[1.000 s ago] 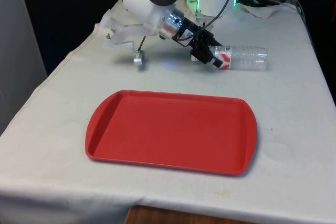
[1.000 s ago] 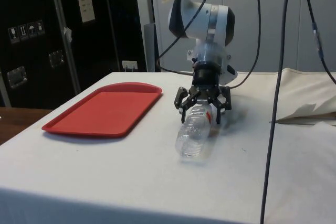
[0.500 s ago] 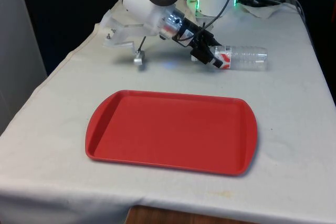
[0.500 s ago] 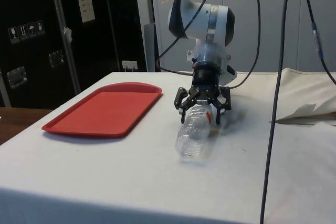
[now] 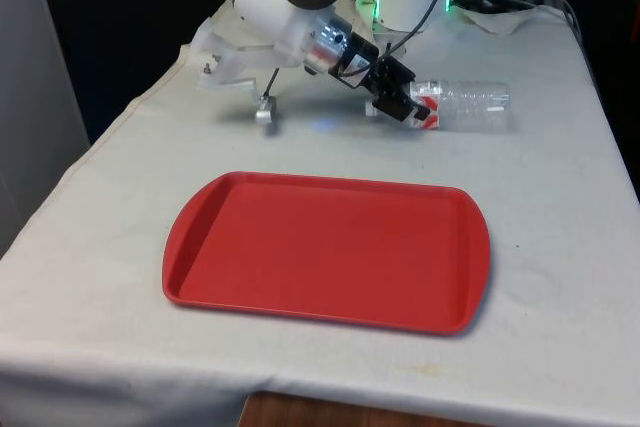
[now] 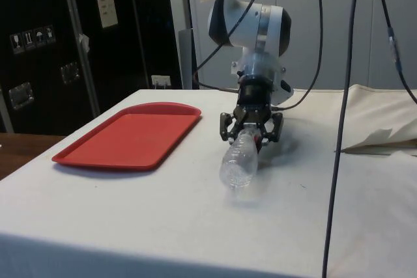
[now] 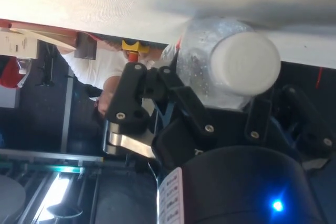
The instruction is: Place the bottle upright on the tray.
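Item 1: gripper (image 5: 398, 99), black, two-fingered. It is clamping the neck end of the bottle, one finger on each side of it, as the side view shows (image 6: 251, 133). In the wrist view the fingers (image 7: 137, 103) are sitting closed around the clear shoulder just behind the white cap.

Item 2: bottle (image 5: 465, 107), clear plastic, white cap, red-and-white label near the neck. It is lying close to horizontal, not upright. In the side view (image 6: 238, 164) the neck end is sitting higher in the gripper while the base is slanting down towards the cloth; whether the base is touching the cloth cannot be told. Relative to the tray, it is lying beyond the far edge, towards the front view's right, apart from the rim.

Item 3: tray (image 5: 200, 237), red, rectangular with rounded corners and a raised rim. It is lying flat on the white tablecloth (image 5: 560, 247), carrying nothing. In the side view (image 6: 91, 151) it is resting well apart from the gripper.
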Available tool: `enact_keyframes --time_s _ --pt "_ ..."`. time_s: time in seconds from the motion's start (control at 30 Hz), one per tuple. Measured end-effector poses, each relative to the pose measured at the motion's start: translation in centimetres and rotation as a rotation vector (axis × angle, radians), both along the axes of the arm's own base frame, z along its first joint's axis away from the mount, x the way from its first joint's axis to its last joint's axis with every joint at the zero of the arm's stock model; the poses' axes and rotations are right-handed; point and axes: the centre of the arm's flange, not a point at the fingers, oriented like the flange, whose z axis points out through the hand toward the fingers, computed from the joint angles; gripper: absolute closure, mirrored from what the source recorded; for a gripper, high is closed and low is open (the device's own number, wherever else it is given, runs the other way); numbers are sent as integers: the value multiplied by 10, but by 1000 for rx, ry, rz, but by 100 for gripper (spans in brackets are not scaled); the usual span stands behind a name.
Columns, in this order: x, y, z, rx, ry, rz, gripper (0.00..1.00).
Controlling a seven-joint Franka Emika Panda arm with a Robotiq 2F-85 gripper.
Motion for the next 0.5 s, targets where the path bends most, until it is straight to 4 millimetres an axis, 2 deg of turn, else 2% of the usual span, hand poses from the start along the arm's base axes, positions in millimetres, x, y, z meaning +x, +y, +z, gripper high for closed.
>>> enact_keyframes --time_s 0.13,0.5 --pt "0 0 1 3 -2 0 66" --pt "3 2 12 7 -5 -4 67"
